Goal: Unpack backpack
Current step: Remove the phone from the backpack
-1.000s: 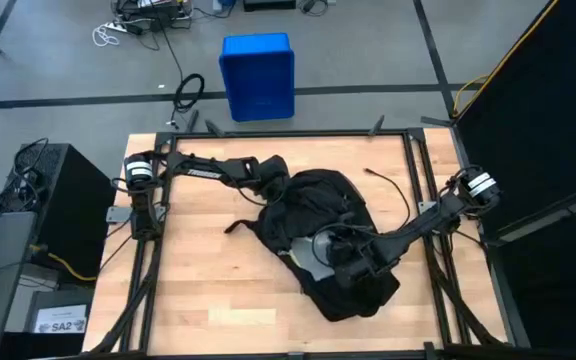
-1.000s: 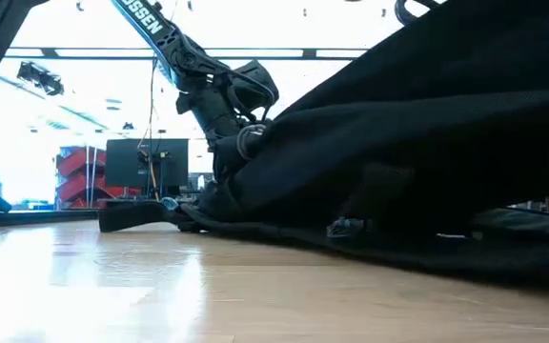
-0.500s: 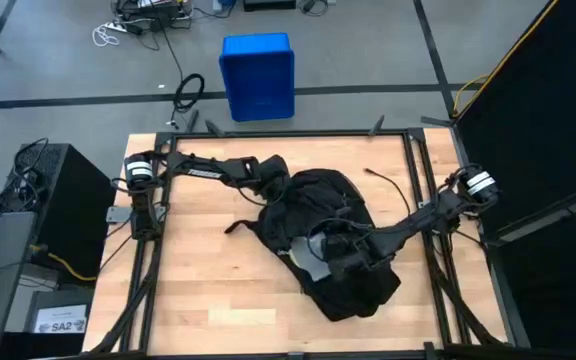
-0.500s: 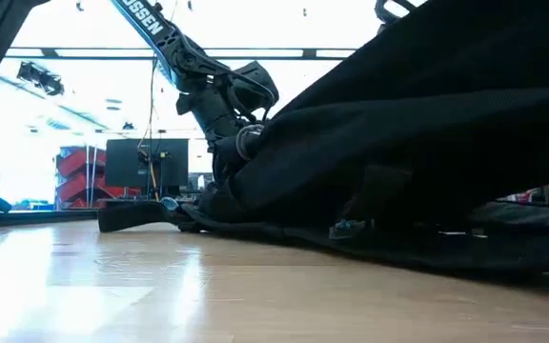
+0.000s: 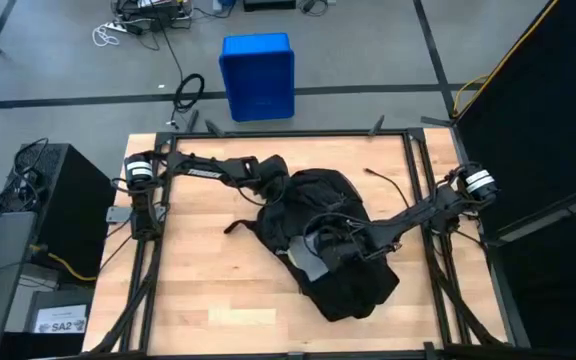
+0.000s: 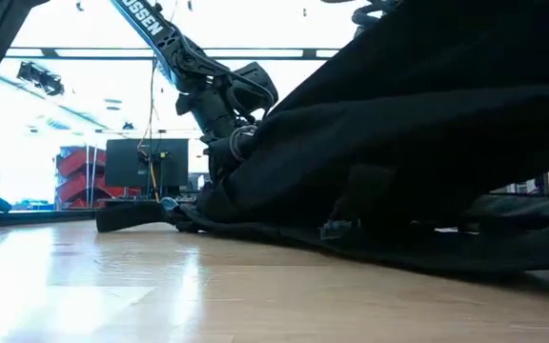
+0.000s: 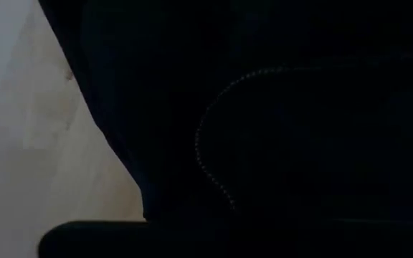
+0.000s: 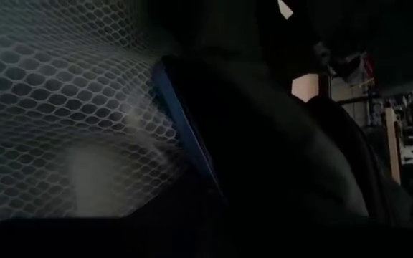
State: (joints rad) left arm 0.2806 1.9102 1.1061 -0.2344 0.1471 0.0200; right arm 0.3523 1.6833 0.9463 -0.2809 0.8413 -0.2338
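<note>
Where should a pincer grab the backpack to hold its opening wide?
Probably the raised fabric lip of the backpack beside the pale lining, coming from above: the bag lies flat with its opening facing up, so that edge stands free.

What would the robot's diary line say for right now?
backpack flat on table | left gripper at its far edge | right gripper at grey opening | nothing out yet

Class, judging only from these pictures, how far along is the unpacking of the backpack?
Done: nothing lies unpacked on the table; only the backpack and a black cable are on it. In hand: the left gripper is at the backpack's far end, and the right gripper is at a pale lined opening; its wrist view shows mesh close up. Left: taking contents out, none visible yet.
</note>
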